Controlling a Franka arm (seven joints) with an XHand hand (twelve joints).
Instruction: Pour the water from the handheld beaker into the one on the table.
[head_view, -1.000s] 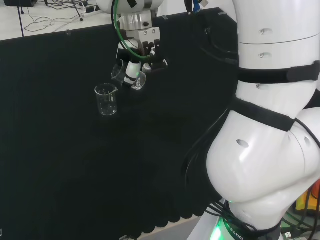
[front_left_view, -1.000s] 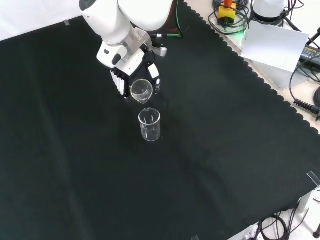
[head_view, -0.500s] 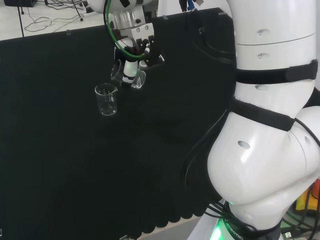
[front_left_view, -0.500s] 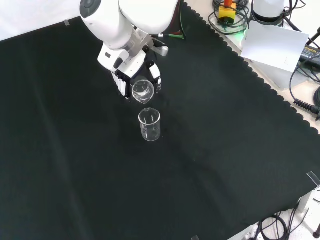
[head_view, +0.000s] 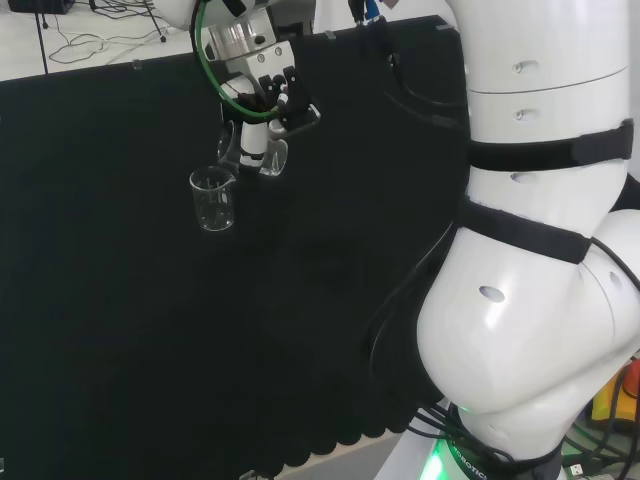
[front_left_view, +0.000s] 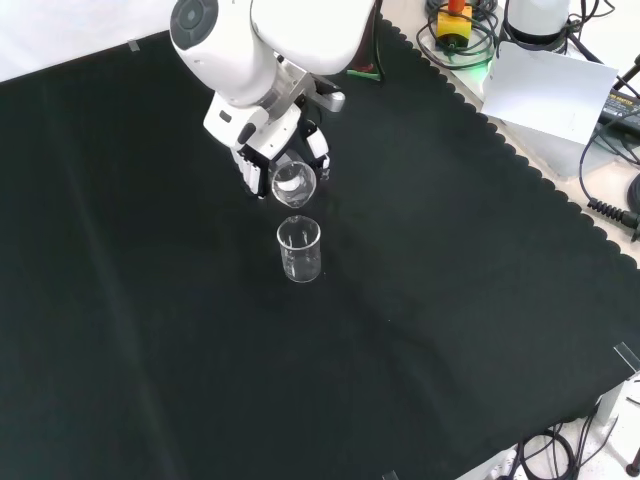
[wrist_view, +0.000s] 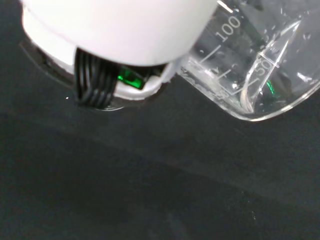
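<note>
Cloth (front_left_view: 420, 330), black, covers the table; on it, nearest in the front view, an empty glass beaker (front_left_view: 299, 249) stands upright; just beyond and above its rim hangs the handheld beaker (front_left_view: 292, 184), tipped steeply with its mouth turned down toward the standing one, the two apart; the hand (front_left_view: 262, 150) has its fingers curled round this tilted beaker; in the wrist view the graduated wall (wrist_view: 250, 65) shows beaded with droplets; in the head view the white arm (head_view: 540, 250) rises at right.

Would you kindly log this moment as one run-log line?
hand: shut on held beaker | held beaker: tilted | table beaker: upright on cloth | stage: pouring position
</note>
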